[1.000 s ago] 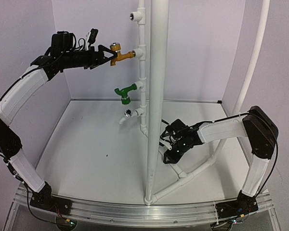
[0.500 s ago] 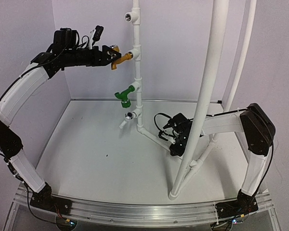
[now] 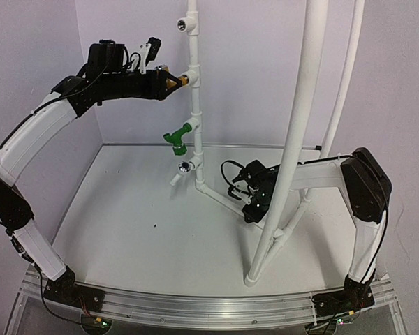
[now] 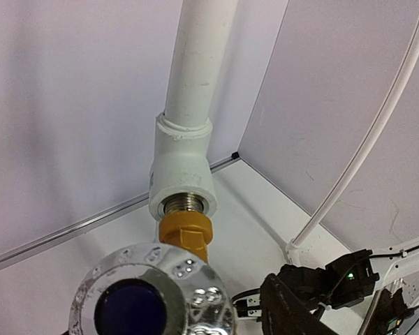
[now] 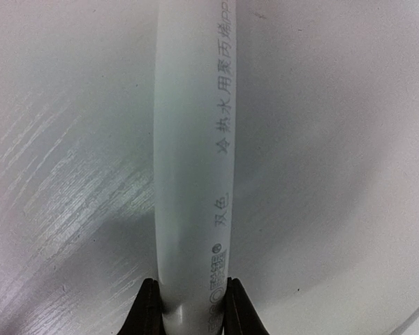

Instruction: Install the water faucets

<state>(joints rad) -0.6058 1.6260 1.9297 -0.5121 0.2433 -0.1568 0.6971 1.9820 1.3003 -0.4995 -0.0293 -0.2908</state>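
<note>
Top external view: far left and high, my left gripper (image 3: 170, 79) reaches toward the upright pipe stand (image 3: 193, 105), pinched around the brass faucet (image 3: 181, 80), whose threaded end sits in a white tee fitting (image 3: 193, 75). The left wrist view shows the faucet's gold neck meeting the tee's metal thread, with the round knob (image 4: 153, 296) just under my camera. Lower on the stand, the green faucet (image 3: 176, 138) is mounted with its knob down. To the right, my right gripper (image 3: 249, 211) sits low over the table (image 3: 126, 209), its fingers (image 5: 147, 307) clamped on the sloping white pipe (image 5: 192, 160).
</note>
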